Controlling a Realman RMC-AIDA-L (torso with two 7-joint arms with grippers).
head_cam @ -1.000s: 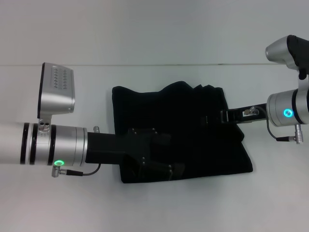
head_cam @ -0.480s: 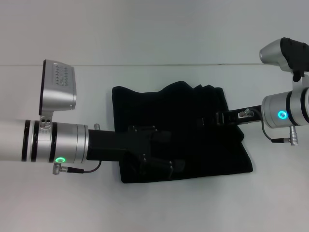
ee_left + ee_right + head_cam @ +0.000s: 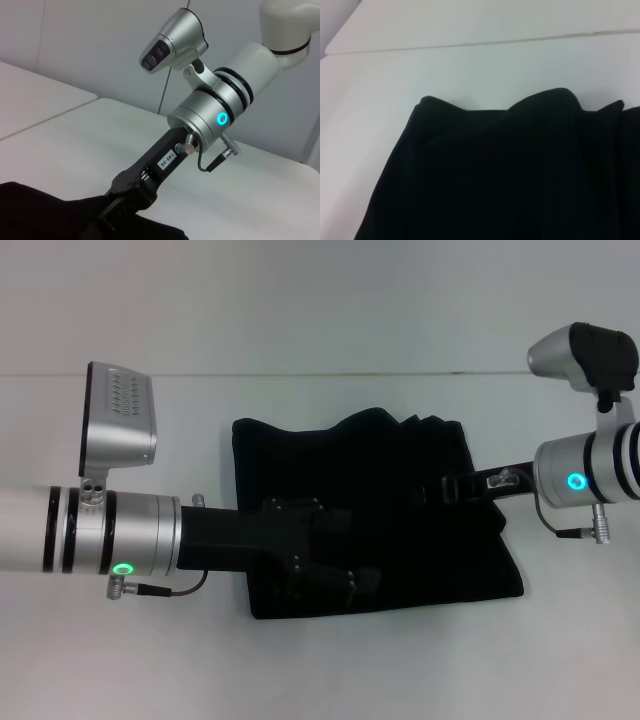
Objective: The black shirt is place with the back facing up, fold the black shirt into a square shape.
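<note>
One large plain black soft-fabric shirt (image 3: 380,515) is lying folded into a rough, thick rectangle in the middle of the white table (image 3: 300,660). Its far edge is sitting bunched in a few uneven humps, while its near edge is running fairly straight, with the right near corner sticking out a little. In the right wrist view the same shirt (image 3: 510,175) is filling the lower part of the frame, with that wavy edge lying against the bare tabletop.

There are two arms, one on each side, and both are reaching in over the fabric. The black left gripper (image 3: 335,555) is coming in from the left and is sitting over the near-left part of the shirt, well above the cloth. Black on black, I cannot tell how far its fingers are spread or whether they have any fabric between them.

The black right gripper (image 3: 440,487) is reaching in from the right, its tip at the shirt's right side, about halfway along that edge. In the left wrist view the right gripper (image 3: 117,207) is dipping down into a raised fold of the shirt, with cloth bunching up around its tip, but I cannot make out whether it is pinching that fold or merely pressing against it.
</note>
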